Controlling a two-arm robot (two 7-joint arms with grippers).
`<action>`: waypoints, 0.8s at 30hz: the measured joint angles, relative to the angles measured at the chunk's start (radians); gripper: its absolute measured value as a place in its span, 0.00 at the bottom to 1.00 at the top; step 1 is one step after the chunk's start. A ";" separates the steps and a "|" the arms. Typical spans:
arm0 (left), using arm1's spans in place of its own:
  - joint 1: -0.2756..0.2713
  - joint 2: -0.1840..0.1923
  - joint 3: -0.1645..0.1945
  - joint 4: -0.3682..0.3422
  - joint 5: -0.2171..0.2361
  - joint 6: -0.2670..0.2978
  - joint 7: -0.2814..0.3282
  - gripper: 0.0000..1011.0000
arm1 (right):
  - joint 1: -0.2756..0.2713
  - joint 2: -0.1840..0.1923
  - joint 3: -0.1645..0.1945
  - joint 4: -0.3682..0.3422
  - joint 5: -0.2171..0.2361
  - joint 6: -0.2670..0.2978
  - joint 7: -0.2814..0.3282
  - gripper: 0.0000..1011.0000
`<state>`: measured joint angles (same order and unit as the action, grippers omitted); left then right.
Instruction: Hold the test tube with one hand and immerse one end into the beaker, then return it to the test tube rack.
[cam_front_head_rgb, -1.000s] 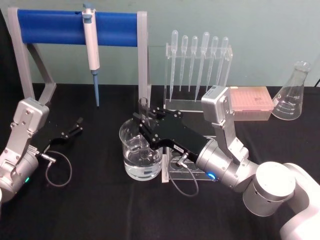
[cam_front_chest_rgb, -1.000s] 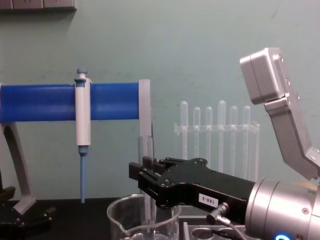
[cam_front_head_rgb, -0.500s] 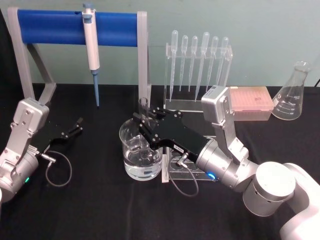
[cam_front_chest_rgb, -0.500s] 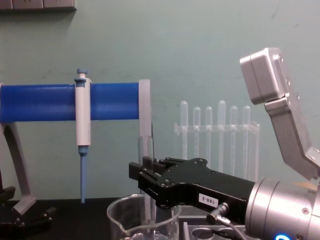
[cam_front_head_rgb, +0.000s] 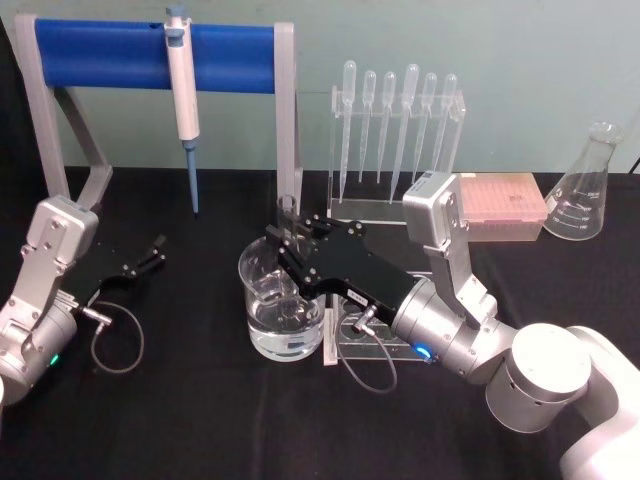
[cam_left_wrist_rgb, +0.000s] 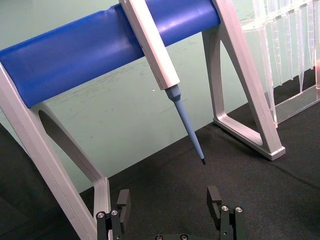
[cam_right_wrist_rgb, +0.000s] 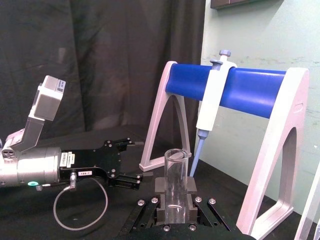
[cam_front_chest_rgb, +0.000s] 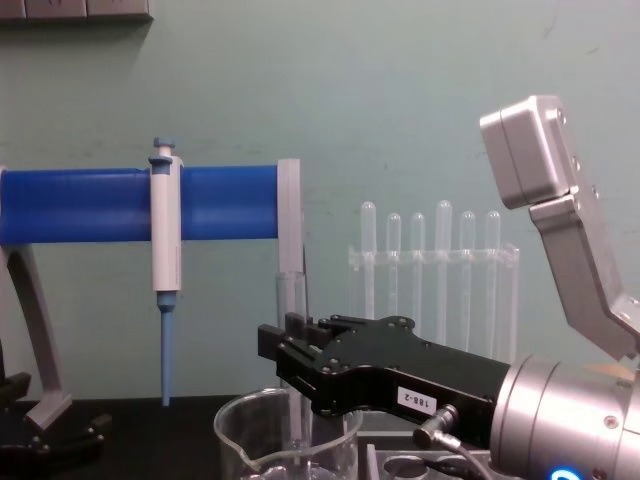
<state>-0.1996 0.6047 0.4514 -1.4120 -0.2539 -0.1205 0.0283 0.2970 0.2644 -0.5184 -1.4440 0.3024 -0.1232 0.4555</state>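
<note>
- Dipping step in hand: black right gripper (cam_front_head_rgb: 283, 243) clamped on the long clear glass test tube (cam_front_chest_rgb: 290, 300) — upright, lower end inside the wide clear glass beaker (cam_front_head_rgb: 281, 305).
- Black left gripper (cam_front_head_rgb: 150, 254) parked well left of beaker, fingers spread, empty.
- Next, probably: straight lift clear of the beaker rim, then return.

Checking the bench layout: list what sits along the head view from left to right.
left gripper → pipettor on the blue rack → beaker with the test tube held by the right gripper → pipette stand → pink tip box → conical flask.
</note>
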 joint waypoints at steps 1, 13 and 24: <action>0.000 0.000 0.000 0.000 0.000 0.000 0.000 0.99 | 0.000 0.000 0.000 0.000 0.000 0.000 0.000 0.23; 0.000 0.000 0.000 0.000 0.000 0.000 0.000 0.99 | 0.000 0.000 0.000 0.000 0.000 0.000 0.000 0.23; 0.000 0.000 0.000 0.000 0.000 0.000 0.000 0.99 | -0.015 0.005 0.014 -0.064 -0.007 0.011 -0.006 0.23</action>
<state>-0.1995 0.6047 0.4514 -1.4120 -0.2539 -0.1205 0.0283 0.2824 0.2695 -0.5042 -1.5081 0.2954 -0.1126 0.4491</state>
